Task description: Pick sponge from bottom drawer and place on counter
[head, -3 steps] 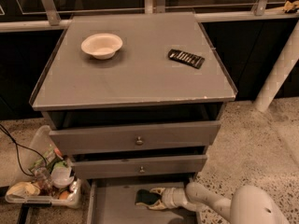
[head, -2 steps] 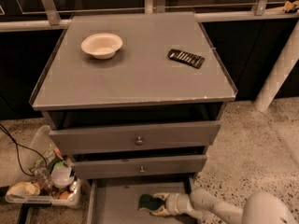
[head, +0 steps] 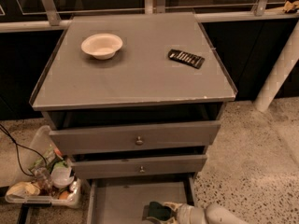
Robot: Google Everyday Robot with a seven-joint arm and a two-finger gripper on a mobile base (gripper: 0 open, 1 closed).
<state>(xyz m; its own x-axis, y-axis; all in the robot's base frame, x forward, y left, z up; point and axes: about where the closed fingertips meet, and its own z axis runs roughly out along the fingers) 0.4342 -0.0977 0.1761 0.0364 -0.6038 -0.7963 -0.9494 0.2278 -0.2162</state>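
Observation:
The bottom drawer (head: 119, 200) stands pulled out at the foot of the grey cabinet, showing a flat grey floor. Low at its front right, the dark green sponge (head: 157, 211) sits between the pale fingers of my gripper (head: 163, 213), which reaches in from the lower right and is shut on it. My arm runs off the bottom edge of the view, so part of the grip is cut off. Above, the counter (head: 135, 76) is a broad grey top with a thin rim.
A white bowl (head: 102, 45) and a flat black ridged object (head: 186, 58) lie on the counter. Two upper drawers (head: 135, 137) with round knobs are slightly ajar. A tray of clutter (head: 46, 188) and a cable lie on the floor at left; a white post (head: 278, 73) stands at right.
My gripper and the sponge have shifted together toward the drawer's front and slightly right, lower in the view. Everything on the counter stayed put.

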